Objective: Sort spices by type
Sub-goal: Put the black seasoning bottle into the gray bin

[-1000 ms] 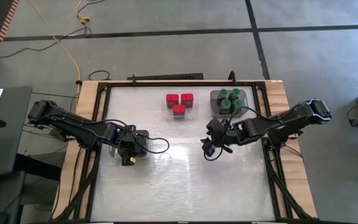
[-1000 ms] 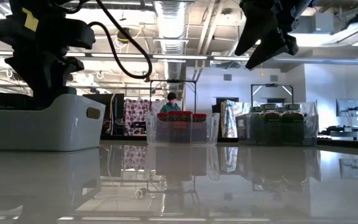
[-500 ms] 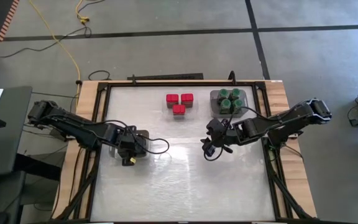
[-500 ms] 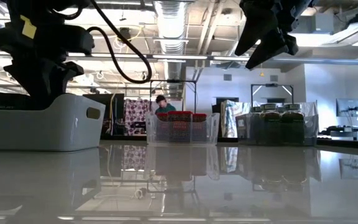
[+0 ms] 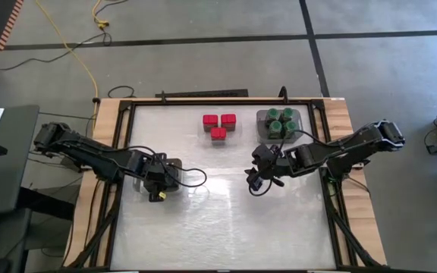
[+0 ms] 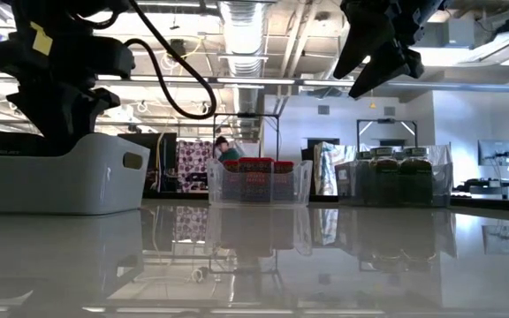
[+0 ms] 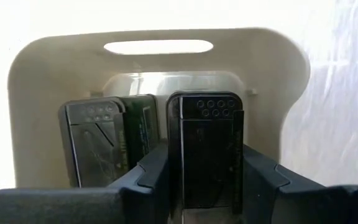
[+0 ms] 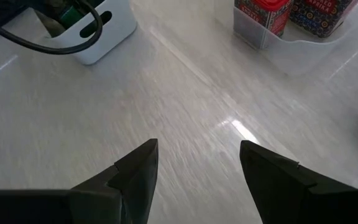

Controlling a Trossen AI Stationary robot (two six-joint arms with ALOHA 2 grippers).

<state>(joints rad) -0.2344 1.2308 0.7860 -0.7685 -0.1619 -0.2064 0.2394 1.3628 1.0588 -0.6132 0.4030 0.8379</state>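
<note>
My left gripper (image 5: 156,180) reaches down into a white bin (image 7: 36,93) at the table's left and is shut on a dark grey tin (image 7: 207,143). One more dark tin stands beside it inside the bin. Three red spices (image 5: 218,125) sit in a clear tray at the far middle. Green-lidded jars (image 5: 278,123) fill a grey tray to their right. Near the table's middle right, my right gripper (image 5: 255,182) hangs open above the bare table, nothing between its fingers (image 8: 138,168). My left gripper pinches the dark tin by its two opposite sides (image 7: 178,165), one finger (image 7: 151,177) on each. The fingers come steeply from above, into the bin. The tin stands upright with its holed top (image 7: 207,106) showing. Whether its bottom rests on the bin floor is hidden.
The white bin (image 6: 60,172) stands at the table's left, near the edge. The clear tray (image 6: 259,181) and the grey tray (image 6: 405,181) line the far edge. The table's middle and near half is open white surface (image 5: 218,220). A person shows in the room far behind.
</note>
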